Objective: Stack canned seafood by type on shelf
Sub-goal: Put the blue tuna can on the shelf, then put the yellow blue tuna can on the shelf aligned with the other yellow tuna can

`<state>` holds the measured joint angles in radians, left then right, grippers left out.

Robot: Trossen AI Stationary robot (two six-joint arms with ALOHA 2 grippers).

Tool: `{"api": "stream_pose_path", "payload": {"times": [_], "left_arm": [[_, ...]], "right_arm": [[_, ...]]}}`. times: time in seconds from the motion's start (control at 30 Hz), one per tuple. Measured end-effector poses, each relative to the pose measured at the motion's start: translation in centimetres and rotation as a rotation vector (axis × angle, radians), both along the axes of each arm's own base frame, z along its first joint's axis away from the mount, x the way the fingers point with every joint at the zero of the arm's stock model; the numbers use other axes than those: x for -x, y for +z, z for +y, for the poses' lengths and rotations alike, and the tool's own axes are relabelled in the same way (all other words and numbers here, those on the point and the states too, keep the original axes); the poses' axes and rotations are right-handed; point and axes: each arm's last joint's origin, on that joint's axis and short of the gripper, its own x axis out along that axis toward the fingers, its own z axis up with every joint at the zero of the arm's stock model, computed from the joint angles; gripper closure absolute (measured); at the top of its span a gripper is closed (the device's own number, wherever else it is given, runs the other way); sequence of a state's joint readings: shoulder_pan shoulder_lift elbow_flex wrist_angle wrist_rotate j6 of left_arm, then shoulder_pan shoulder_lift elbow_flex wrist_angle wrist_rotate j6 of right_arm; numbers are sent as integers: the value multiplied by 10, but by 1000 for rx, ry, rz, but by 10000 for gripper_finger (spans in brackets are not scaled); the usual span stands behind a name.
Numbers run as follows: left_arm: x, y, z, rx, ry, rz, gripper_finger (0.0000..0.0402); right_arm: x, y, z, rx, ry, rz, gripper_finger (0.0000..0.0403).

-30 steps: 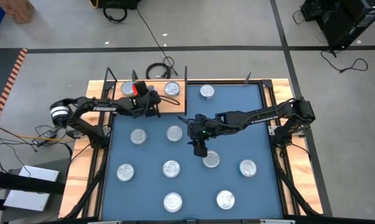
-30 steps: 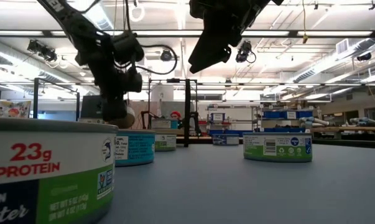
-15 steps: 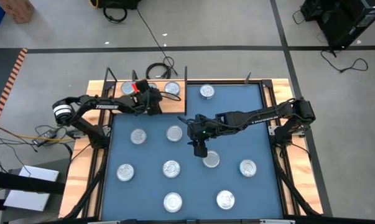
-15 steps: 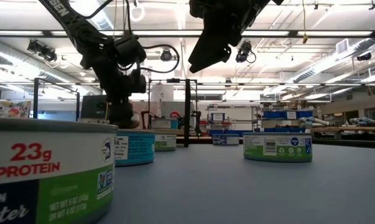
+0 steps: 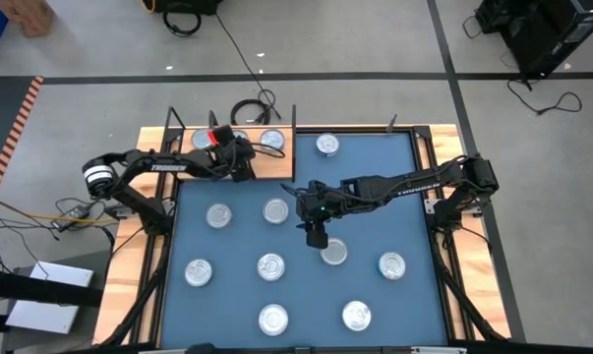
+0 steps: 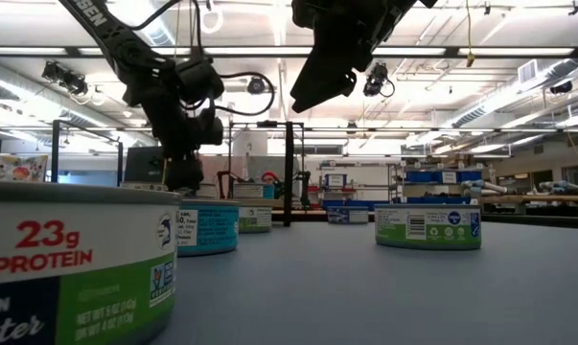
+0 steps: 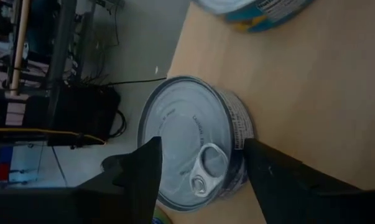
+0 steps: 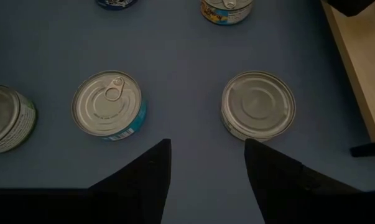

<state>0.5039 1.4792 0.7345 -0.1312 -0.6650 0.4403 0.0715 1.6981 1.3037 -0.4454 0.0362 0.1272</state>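
The shelf [image 5: 266, 165] is a light-brown board at the table's far left. Two tins [image 5: 200, 141] [image 5: 271, 141] stand on it. My left gripper [image 5: 237, 157] hangs over the board, part open above a third tin [image 7: 187, 143] with a pull-tab lid. That tin is hidden under the gripper in the high view. Several more silver tins lie on the blue mat [image 5: 375, 197]. My right gripper [image 5: 317, 236] hovers open above mid-mat. A pull-tab tin [image 8: 107, 104] and a plain-faced tin [image 8: 259, 104] lie ahead of its fingers [image 8: 143, 174]. My left gripper [image 7: 203, 146] does not yet have the tin between its two fingers, which are still above it. The lid faces up. The tin's base rests on the board [image 7: 311, 93].
Thin black uprights [image 5: 294, 138] [image 5: 173, 118] stand at the shelf's corners. Another tin [image 7: 255, 9] with a blue and yellow label sits on the board beyond the one under my left gripper. One tin [image 5: 326, 145] lies near the mat's far edge. A big tin [image 6: 68, 259] fills the low view's near left.
My left gripper has moved a little toward the table's far edge, farther over the shelf board, and has kept still for the last half second. My right arm has not moved.
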Motion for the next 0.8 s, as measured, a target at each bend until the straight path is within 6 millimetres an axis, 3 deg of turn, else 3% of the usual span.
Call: {"api": "stream_pose_path", "payload": {"times": [0.2, 0.47, 0.63, 0.8], "left_arm": [[7, 0, 11, -5, 50, -8, 192], [5, 1, 9, -5, 43, -10, 198], [1, 7, -7, 0, -4, -22, 209], [2, 20, -40, 23, -82, -20, 257]], "right_arm": [[0, 0, 0, 0, 0, 0, 192], [0, 0, 0, 2, 3, 1, 192], [1, -1, 2, 22, 37, 15, 193], [3, -3, 9, 48, 81, 34, 210]]}}
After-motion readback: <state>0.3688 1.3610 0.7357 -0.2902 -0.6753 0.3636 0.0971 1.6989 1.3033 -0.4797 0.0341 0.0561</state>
